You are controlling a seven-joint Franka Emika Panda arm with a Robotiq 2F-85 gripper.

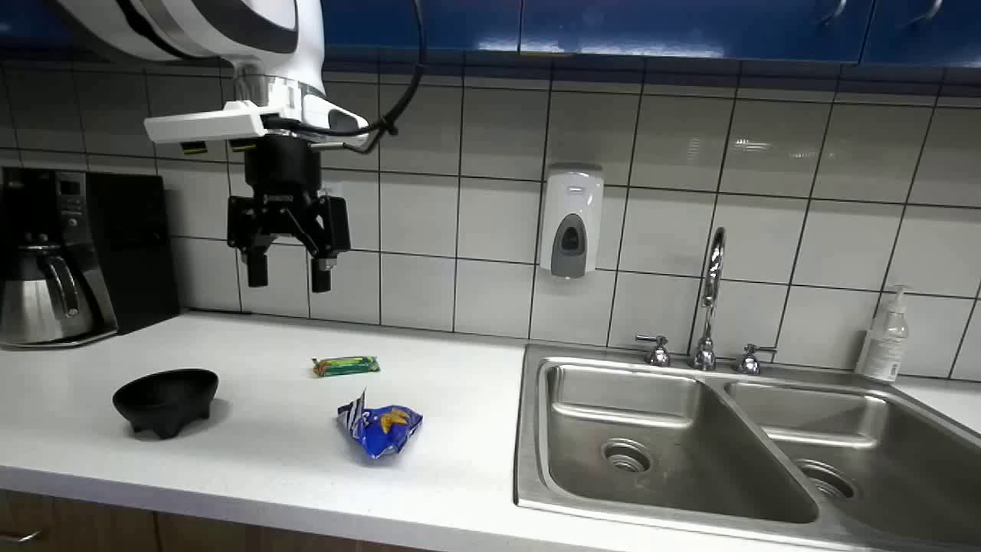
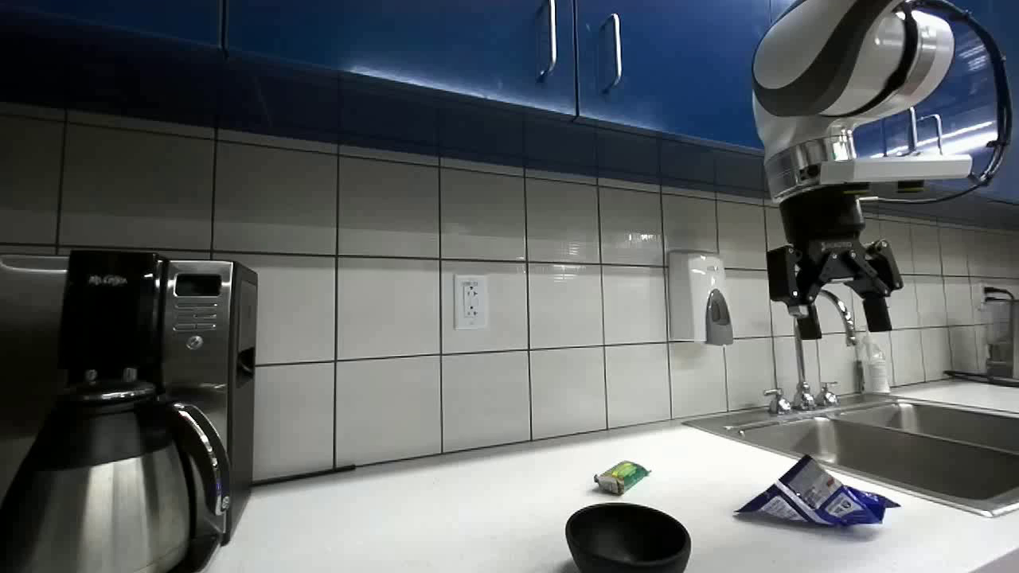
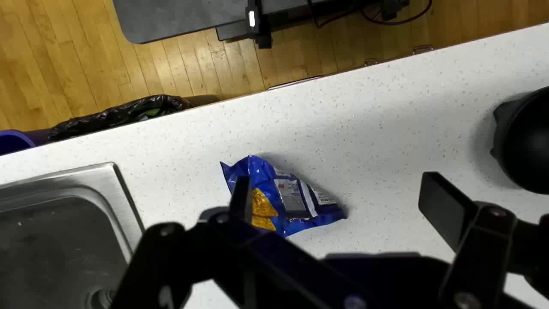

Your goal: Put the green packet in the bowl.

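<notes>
The green packet (image 1: 346, 366) lies on the white counter towards the tiled wall. It also shows in an exterior view (image 2: 623, 477) behind the bowl, and is not visible in the wrist view. The black footed bowl (image 1: 166, 414) stands on the counter; it also shows in an exterior view (image 2: 629, 545) and at the right edge of the wrist view (image 3: 527, 141). It looks empty. My gripper (image 1: 290, 280) hangs high above the counter, fingers pointing down. Its fingers are wide apart with nothing between them, as also seen in the other pictures (image 2: 844, 326) (image 3: 336, 193).
A crumpled blue chip bag (image 1: 381, 429) lies nearer the counter's front edge; it also shows in the wrist view (image 3: 300, 199). A steel double sink (image 1: 529, 429) is beside it. A coffee maker (image 1: 130, 245) stands beyond the bowl. Blue cabinets (image 1: 690, 31) hang above.
</notes>
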